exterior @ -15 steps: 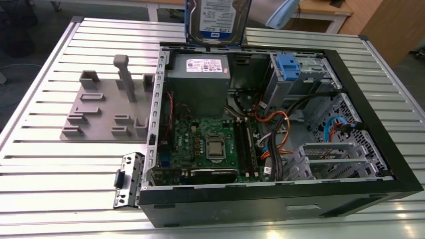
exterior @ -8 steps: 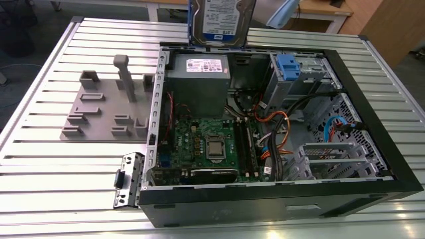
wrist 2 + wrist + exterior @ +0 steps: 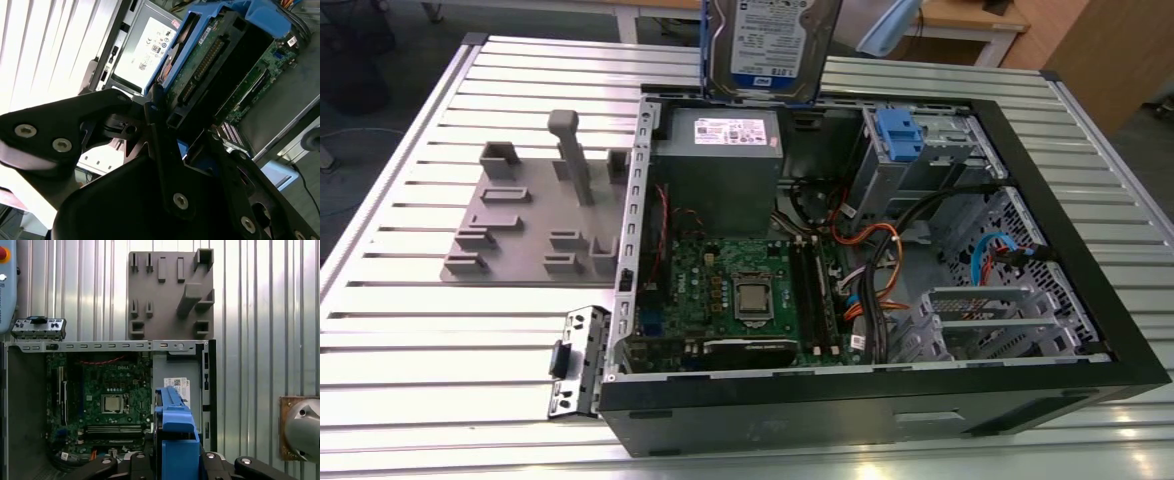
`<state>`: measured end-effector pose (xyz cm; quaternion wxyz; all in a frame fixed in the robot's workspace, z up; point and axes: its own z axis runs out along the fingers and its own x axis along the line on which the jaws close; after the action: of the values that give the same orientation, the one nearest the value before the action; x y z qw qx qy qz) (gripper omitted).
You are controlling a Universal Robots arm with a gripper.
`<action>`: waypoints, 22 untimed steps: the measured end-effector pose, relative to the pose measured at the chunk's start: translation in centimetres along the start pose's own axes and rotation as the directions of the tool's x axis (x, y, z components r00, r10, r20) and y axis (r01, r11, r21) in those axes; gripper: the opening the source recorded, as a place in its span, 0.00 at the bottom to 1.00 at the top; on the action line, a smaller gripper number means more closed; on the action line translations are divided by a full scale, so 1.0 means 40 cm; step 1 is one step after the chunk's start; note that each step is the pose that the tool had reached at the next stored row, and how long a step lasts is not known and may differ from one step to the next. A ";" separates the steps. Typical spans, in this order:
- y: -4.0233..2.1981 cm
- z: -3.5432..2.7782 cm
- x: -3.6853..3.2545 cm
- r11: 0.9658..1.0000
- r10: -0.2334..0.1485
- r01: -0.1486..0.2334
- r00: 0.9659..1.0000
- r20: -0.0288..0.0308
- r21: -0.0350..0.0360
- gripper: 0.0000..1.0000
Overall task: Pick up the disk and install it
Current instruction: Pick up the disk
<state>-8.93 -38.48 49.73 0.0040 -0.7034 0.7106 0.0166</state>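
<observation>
Slatted table [image 3: 454, 330] holds an open case [image 3: 854, 402] with motherboard [image 3: 734, 290]; above, gripper [image 3: 176, 462] clamps the disk [image 3: 767, 45].

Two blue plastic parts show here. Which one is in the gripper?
The blue-framed disk, held upright over the open case by the gripper. The small blue clip sits apart on the drive cage inside the case.

Over case [image 3: 1074, 250] far rim, disk [image 3: 767, 45] clamped in gripper [image 3: 176, 462] hangs in open air. Under it: grey power supply [image 3: 718, 175], filling that corner. Beside it toward exterior view's right: drive cage [image 3: 907, 165] with blue clip [image 3: 897, 130]. Orange and black cables [image 3: 881, 275] cross case middle, beside low flat motherboard [image 3: 734, 290]. Outside case, exterior view's left: grey fixture [image 3: 520, 230] with upright posts; open table [image 3: 440, 340] slats before it.
</observation>
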 end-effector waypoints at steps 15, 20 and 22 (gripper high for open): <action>-0.009 -0.002 0.050 1.000 0.000 0.000 1.000 0.000 0.000 0.36; -0.012 -0.002 0.064 1.000 0.000 0.000 1.000 0.000 0.000 0.36; -0.013 -0.002 0.069 1.000 0.000 0.000 1.000 0.000 0.000 0.36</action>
<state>-8.44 -41.26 49.73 0.0040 -0.7034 0.7105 0.0166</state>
